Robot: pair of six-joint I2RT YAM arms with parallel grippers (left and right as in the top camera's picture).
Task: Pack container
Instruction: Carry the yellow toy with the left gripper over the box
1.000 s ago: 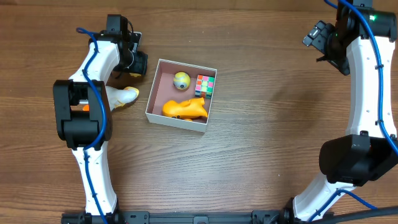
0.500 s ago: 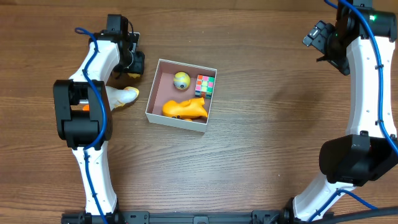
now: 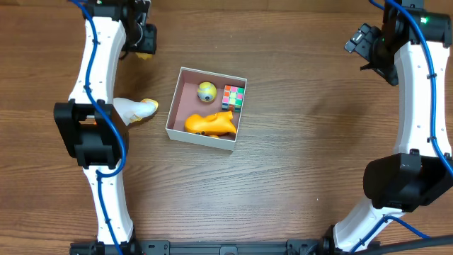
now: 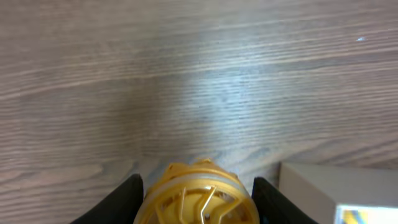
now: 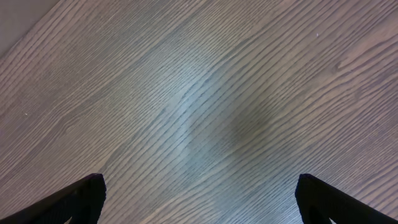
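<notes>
The container (image 3: pixel 173 113), a shallow square box with white walls and a pinkish inside, sits left of centre in the overhead view. It holds a yellow ball (image 3: pixel 207 91), a colourful cube (image 3: pixel 233 97) and an orange toy (image 3: pixel 210 123). Its corner shows in the left wrist view (image 4: pixel 329 186). My left gripper (image 3: pixel 144 46) is at the far left, raised above the table and shut on a yellow openwork ball toy (image 4: pixel 198 196). My right gripper (image 3: pixel 362 44) is open and empty at the far right, over bare wood (image 5: pixel 199 124).
A white and yellow toy (image 3: pixel 136 110) lies on the table just left of the container, beside the left arm's black middle joint. An orange bit (image 3: pixel 97 122) shows behind that arm.
My left gripper has lifted and moved toward the far edge with the yellow ball toy in it. The right arm has not moved.
</notes>
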